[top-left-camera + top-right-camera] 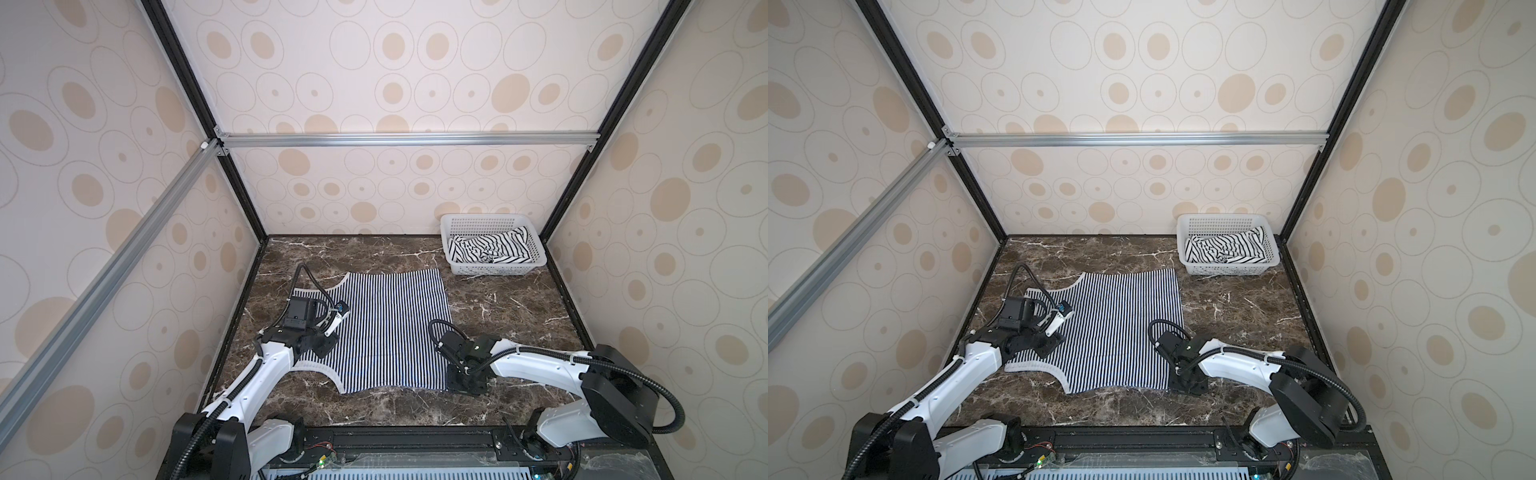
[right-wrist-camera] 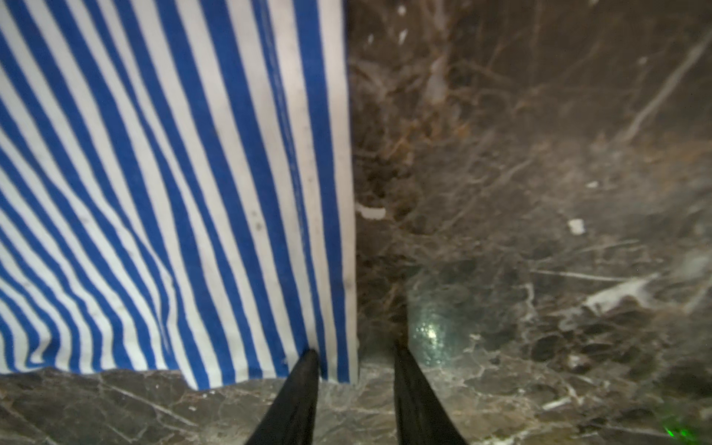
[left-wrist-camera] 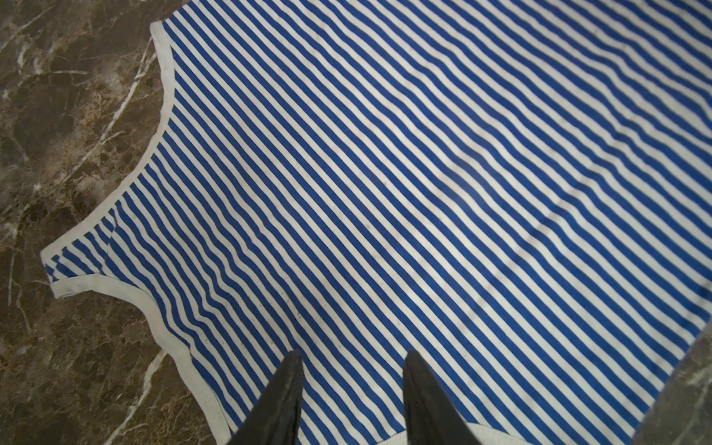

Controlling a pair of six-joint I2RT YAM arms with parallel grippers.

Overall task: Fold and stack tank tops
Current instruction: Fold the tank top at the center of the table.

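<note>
Here's the narrow-striped tank top (image 1: 386, 328), spread flat in the middle of the dark marble table (image 1: 519, 324), shoulder straps towards the left wall, hem towards the right. The left gripper (image 1: 323, 351) hangs over the strap end of the cloth, between the two armholes. The right gripper (image 1: 465, 384) is low at the near hem corner, right at the cloth's edge. Back in the far right corner sits a white basket (image 1: 490, 270), and the wide-striped tank top (image 1: 490, 248) lies crumpled inside it, well apart from both arms.
</note>
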